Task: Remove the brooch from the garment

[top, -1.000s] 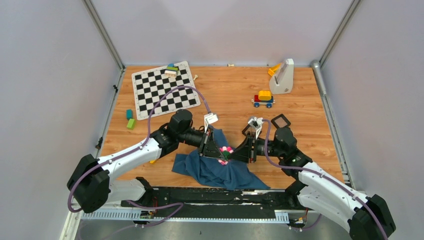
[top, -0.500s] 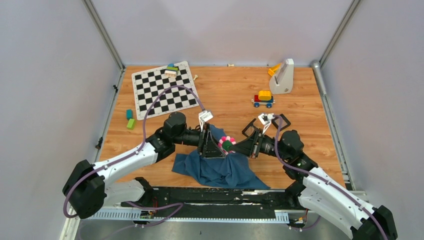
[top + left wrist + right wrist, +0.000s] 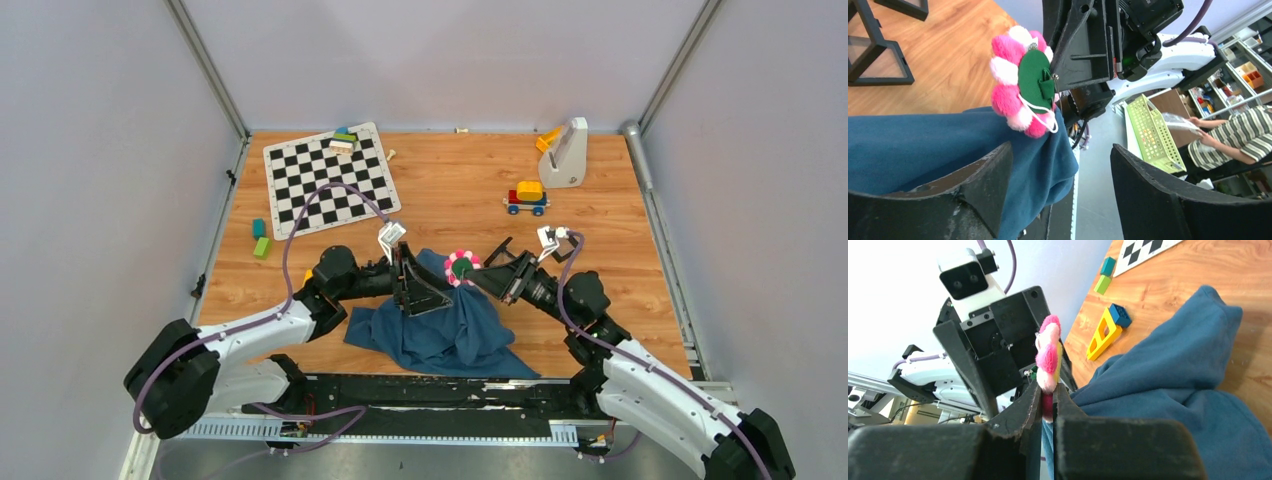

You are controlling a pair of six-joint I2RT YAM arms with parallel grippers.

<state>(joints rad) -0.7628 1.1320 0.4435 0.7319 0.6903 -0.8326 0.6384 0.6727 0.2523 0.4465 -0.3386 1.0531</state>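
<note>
The brooch (image 3: 461,267), a pink-and-white flower with a green back, is pinched edge-on in my right gripper (image 3: 471,276), which is shut on it (image 3: 1049,352). It is held high above the teal-blue garment (image 3: 440,325). My left gripper (image 3: 425,285) stands open to the left of the brooch (image 3: 1023,82). The garment (image 3: 923,145) lies well below its fingers and nothing is between its jaws (image 3: 1060,150). The right gripper's (image 3: 1048,387) fingers hide the brooch's lower petals.
A chessboard (image 3: 328,180) with blocks on it lies at the back left. A toy car (image 3: 527,198) and a white stand (image 3: 567,153) are at the back right. Black square frames (image 3: 878,62) sit beyond the cloth. Green and teal blocks (image 3: 260,238) and a yellow wedge (image 3: 1103,330) lie on the left.
My left gripper has opened and let go of the brooch. My right gripper has carried the brooch up and toward the far side.
</note>
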